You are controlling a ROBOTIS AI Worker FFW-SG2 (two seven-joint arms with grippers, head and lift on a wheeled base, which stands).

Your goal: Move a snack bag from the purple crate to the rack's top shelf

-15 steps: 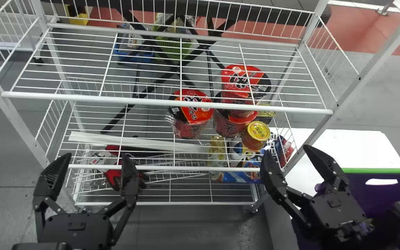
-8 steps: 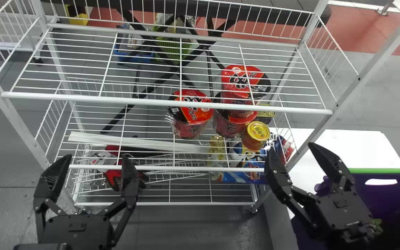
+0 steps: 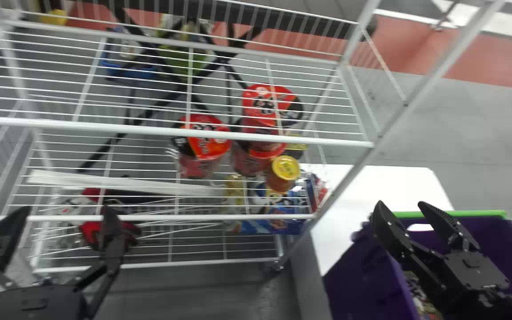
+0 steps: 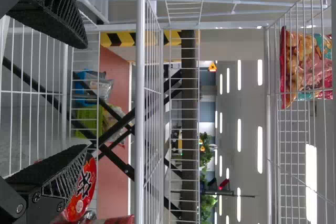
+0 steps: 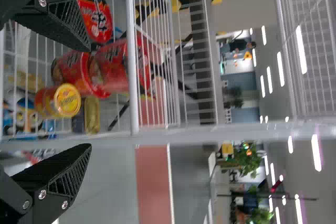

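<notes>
Grey floor (image 3: 220, 295) noted; left gripper (image 3: 66, 209) at eight o'clock, right gripper (image 3: 401, 203) at four near purple crate (image 3: 354, 284), both with fingers apart.

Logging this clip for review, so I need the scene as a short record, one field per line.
left gripper: open, empty, at the rack
right gripper: open, empty, seen against the purple crate
crate contents: partly visible packets
bag: on a high rack shelf
red cups: three, lower on the rack
yellow-lidded can: near the cups
</notes>
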